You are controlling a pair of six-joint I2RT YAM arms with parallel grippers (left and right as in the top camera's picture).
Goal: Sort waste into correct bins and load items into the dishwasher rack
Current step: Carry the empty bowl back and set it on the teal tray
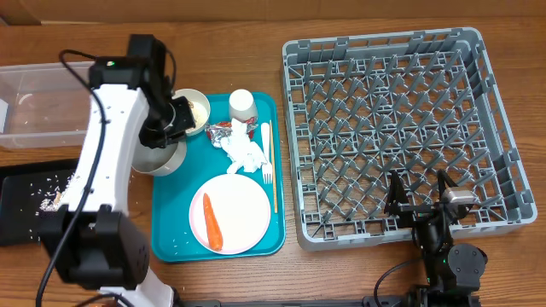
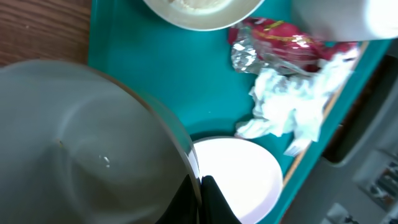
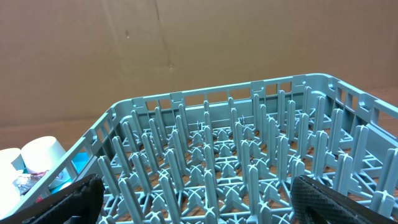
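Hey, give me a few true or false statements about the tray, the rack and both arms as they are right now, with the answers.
1. The carrot lies on the plate. True.
2. The rack already holds a bowl. False: no dishes are in it.
3. The left end effector is shut on the rim of an empty bowl. True.
4. The right end effector grips the fork. False: it is open at the rack's near edge, and the fork lies on the teal tray.
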